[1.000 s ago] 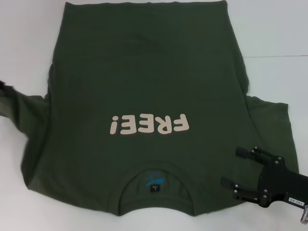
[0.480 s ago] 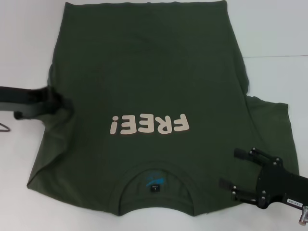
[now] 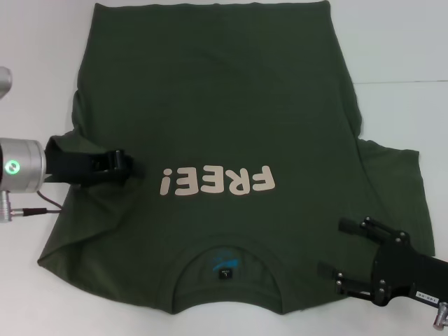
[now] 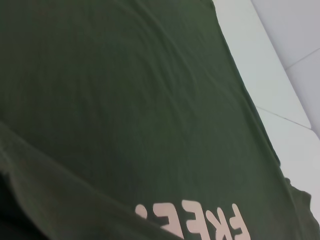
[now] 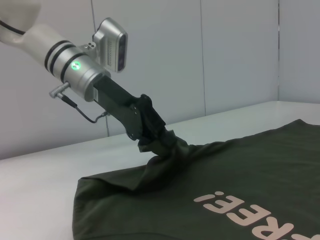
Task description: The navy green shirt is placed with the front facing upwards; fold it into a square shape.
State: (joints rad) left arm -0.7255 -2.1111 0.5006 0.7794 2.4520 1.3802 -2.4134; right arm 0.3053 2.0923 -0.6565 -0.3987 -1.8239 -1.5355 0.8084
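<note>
Navy green shirt (image 3: 217,112) lies front-up on the white tabletop (image 3: 399,42), filling most of the head view, with its long axis running near to far: the ribbed collar (image 3: 225,252) and its small neck label (image 3: 225,269) sit at the near edge, and the hem lies at the far edge. The white "FREE!" print (image 3: 215,182) crosses the chest and reads upside down from the robot's side, so the shirt's top points toward the robot. The right sleeve area (image 3: 395,182) spreads flat out to the right. On the left side the sleeve is drawn inward over the body of the shirt, where the left tool (image 3: 120,162) is clamped on a gathered bunch of cloth; the right wrist view shows the left tool (image 5: 162,137) pinching that bunch and holding it raised off the tabletop, with the fabric sloping down from it to the flat part near the print. The left wrist view shows the shirt's flat green front and part of the print, with a raised fold of cloth at the lower left and white tabletop at the right. The right tool (image 3: 343,255) rests over the near right part of the shirt, beside the collar, with its two fingers spread apart and nothing held between them.
</note>
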